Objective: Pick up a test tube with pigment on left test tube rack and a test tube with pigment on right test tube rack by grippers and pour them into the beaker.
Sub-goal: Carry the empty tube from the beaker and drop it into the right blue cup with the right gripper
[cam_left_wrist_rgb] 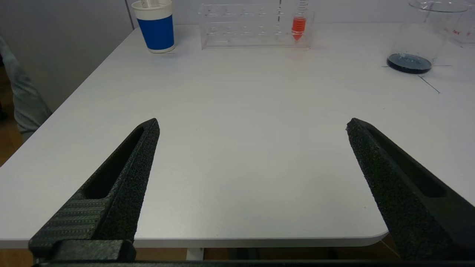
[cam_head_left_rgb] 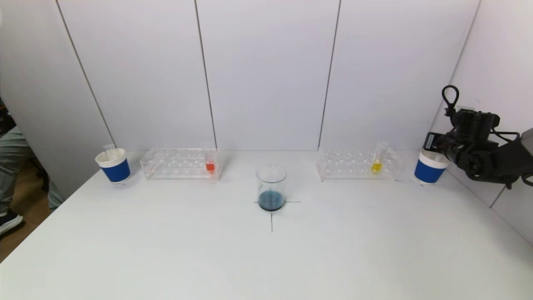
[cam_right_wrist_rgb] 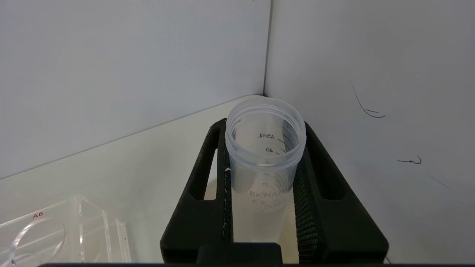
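Right wrist view: right gripper (cam_right_wrist_rgb: 265, 174) clamps an empty clear graduated plastic tube (cam_right_wrist_rgb: 265, 148), mouth up, over blue-and-white paper cup (cam_head_left_rgb: 431, 167), prob. for discard. Left gripper (cam_left_wrist_rgb: 252, 124) gapes wide, nothing between; red-pigment tube (cam_left_wrist_rgb: 298, 26) racked well ahead.

Red "A6" on the clear rack (cam_right_wrist_rgb: 55, 230) corner — "45mL", "40" on the empty tube (cam_right_wrist_rgb: 265, 155).

Left hand (cam_left_wrist_rgb: 252, 124) at the near left, black fingers spread wide, right hand (cam_right_wrist_rgb: 264, 148) raised at the far right, fingers clamped on the tube
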You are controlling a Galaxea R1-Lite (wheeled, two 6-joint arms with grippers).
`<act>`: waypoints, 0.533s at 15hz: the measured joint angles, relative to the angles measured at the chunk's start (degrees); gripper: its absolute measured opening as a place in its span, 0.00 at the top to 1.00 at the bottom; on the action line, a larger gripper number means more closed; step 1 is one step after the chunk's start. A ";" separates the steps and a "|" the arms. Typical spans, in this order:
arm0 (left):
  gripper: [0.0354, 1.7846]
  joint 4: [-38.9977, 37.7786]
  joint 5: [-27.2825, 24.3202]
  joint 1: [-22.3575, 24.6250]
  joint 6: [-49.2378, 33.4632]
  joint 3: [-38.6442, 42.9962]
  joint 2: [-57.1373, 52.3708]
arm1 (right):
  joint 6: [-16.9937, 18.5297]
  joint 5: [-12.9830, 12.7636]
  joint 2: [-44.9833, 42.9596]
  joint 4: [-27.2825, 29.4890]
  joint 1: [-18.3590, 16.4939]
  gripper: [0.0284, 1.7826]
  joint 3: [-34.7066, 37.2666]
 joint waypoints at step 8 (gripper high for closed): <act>0.01 0.00 0.00 0.00 0.00 0.00 0.00 | 0.00 0.00 -0.35 -0.02 0.11 0.72 0.23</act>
